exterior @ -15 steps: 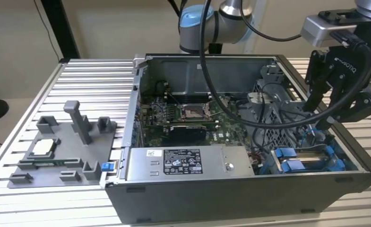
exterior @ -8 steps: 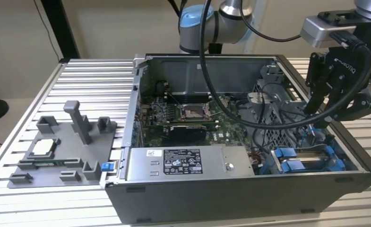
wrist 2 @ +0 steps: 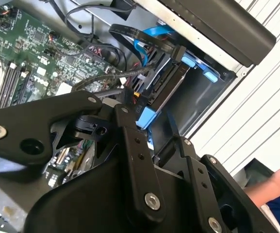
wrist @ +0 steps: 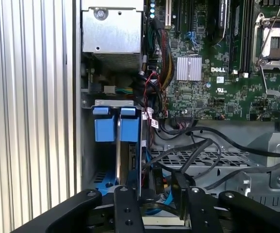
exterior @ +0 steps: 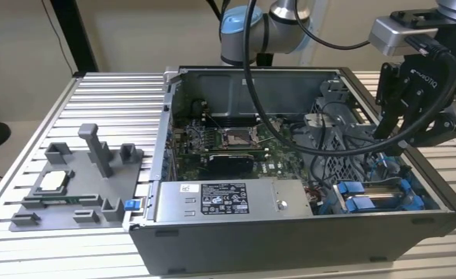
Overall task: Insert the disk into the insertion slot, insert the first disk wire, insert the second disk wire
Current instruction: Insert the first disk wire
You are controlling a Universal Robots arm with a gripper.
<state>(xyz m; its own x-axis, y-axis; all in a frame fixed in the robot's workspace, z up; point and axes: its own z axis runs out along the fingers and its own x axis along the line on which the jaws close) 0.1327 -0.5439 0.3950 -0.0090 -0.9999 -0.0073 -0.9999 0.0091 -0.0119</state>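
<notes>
Two blue tabs (wrist: pixel 106 128) cap the disk (wrist: pixel 118 155), seated on edge in the insertion slot (wrist: pixel 88 160), its long axis running toward the tool (wrist: pixel 160 206) just above, whose grip I cannot tell.

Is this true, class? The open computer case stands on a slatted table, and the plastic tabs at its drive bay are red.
No: the tabs are blue, as the first wrist view shows. The case does stand on the slatted table.
</notes>
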